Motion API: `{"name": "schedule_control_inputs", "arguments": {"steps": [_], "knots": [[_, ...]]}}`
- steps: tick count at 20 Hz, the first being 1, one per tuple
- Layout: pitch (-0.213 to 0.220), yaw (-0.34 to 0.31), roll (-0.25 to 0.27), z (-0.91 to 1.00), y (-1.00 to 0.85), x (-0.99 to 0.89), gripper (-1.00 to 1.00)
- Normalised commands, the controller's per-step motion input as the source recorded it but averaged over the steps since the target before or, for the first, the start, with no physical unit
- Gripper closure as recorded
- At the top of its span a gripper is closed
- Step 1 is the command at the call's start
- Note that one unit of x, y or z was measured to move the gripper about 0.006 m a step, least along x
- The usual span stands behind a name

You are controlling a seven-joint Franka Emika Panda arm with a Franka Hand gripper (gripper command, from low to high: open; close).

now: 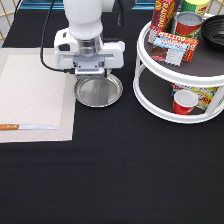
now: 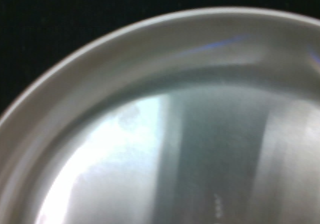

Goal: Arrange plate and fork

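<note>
Gripper: directly over the plate's far rim, low and close.
Grip: wide open; holding nothing.
Plate: beside the placemat.
Fork: unseen.

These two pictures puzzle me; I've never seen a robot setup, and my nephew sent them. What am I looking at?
The white machine is a robot arm; its gripper is down at the far rim of a shiny metal plate on a black table. One picture comes from a fixed camera looking down; the other, from a camera on the hand, shows only that plate close up. At the exterior view's left lies a placemat with a knife. At its right stands a two-tier white turntable holding groceries. No fork shows.
</note>
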Motion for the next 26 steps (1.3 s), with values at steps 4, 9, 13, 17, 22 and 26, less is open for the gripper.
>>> {"name": "schedule_control_inputs", "arguments": {"steps": [4, 9, 13, 17, 22, 26], "knots": [[0.029, 0.0, 0.0, -0.22, 0.13, 0.36, -1.0], [0.026, 0.0, 0.007, -0.22, 0.02, 0.23, -1.0], [0.052, -0.001, 0.017, 0.0, 0.0, 0.35, -1.0], [0.071, -0.002, 0.009, 0.03, -0.05, 0.48, -1.0], [0.048, 0.0, 0.037, 0.01, -0.27, 0.45, -1.0], [0.034, 0.0, 0.061, 0.1, -0.47, 0.41, -1.0]]}}
